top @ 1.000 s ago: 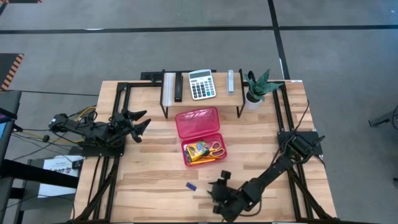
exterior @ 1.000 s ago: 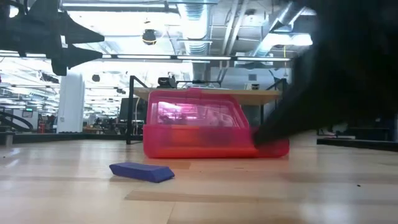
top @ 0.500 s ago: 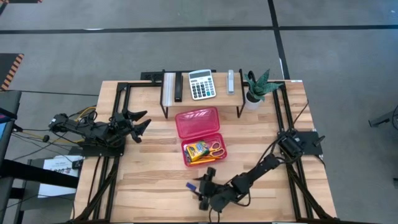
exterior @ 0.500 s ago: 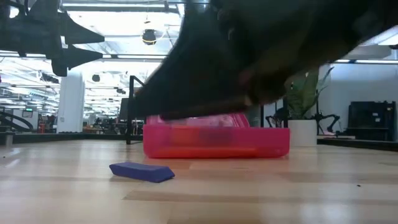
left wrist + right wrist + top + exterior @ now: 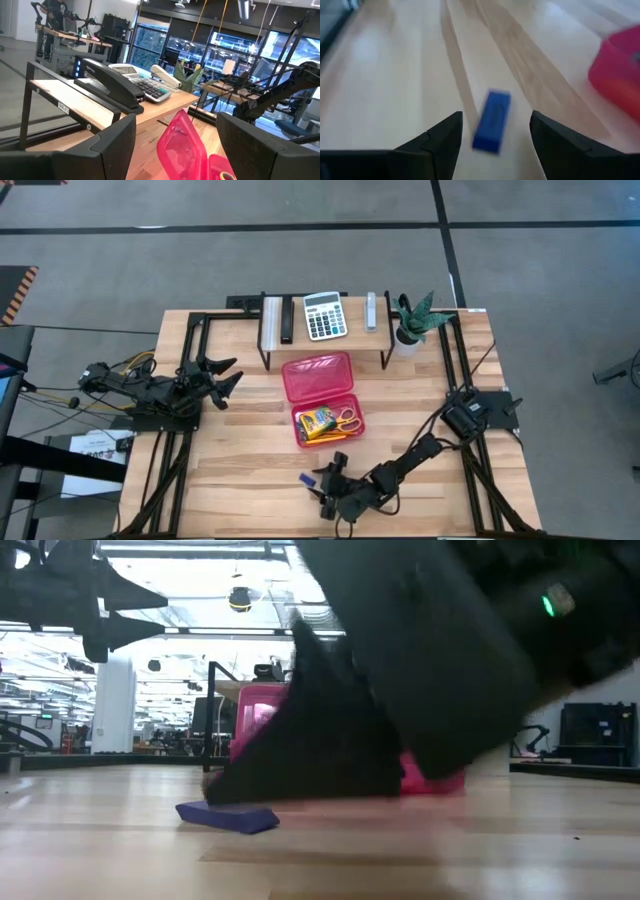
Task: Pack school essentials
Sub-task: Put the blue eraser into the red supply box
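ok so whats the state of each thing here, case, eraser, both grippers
red case: lid open, scissors and crayon box inside
blue eraser: flat on the table, outside the case, not gripped
right gripper: open, low over the table, fingers either side of the eraser
left gripper: open, waiting at the table's left edge

From above, the light was even and flat; my table (image 5: pixel 250 450) lay bright, with only soft, short shadows under my arms. At table height the ceiling lamps behind glared white, and my right arm (image 5: pixel 440 670) was a black, smeared mass against them, its edges lost to blur. The eraser (image 5: pixel 228 817) below it stayed fairly sharp, a thin shadow beneath. Past my right fingers (image 5: pixel 440 142) everything was soft: the eraser (image 5: pixel 491 120) smeared, the case (image 5: pixel 617 70) a pink blur. My left wrist view was crisp, the windows bright beyond.
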Available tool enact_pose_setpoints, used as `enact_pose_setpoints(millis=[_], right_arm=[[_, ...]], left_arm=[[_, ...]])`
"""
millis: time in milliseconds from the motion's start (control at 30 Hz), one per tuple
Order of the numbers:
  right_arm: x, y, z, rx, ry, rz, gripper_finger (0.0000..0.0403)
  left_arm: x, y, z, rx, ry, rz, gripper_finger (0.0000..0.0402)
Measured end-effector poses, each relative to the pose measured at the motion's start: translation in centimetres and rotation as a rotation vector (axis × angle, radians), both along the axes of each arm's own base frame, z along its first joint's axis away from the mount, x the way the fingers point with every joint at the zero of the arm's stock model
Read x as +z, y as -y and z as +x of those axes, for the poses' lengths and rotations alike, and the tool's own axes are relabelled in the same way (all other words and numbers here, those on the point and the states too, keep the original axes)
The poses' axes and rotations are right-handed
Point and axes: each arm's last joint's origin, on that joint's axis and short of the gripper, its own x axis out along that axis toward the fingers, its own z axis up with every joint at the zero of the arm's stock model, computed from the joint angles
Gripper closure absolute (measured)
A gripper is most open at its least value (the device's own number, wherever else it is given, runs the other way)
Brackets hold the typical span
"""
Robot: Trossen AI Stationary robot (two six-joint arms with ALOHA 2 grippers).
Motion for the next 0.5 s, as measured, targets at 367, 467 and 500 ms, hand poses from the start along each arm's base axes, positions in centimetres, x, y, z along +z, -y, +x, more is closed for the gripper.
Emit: enact_pose_setpoints(millis=[367,467,500], right_arm=[[-0.4,0.4,0.2,-0.02,-0.006,0.01,0.0148],[-1.6,0.3,0.4,-0.02,0.012,0.029,0.0148],[-2.1,0.2,0.5,-0.021,0.012,0.026,0.0148]], left_arm=[[0.0,0.0,0.0,0.016,-0.002,0.001,0.0139],[0.0,0.0,0.0,0.016,-0.003,0.001,0.0139],[0.0,0.0,0.0,0.016,-0.003,0.001,0.0139]])
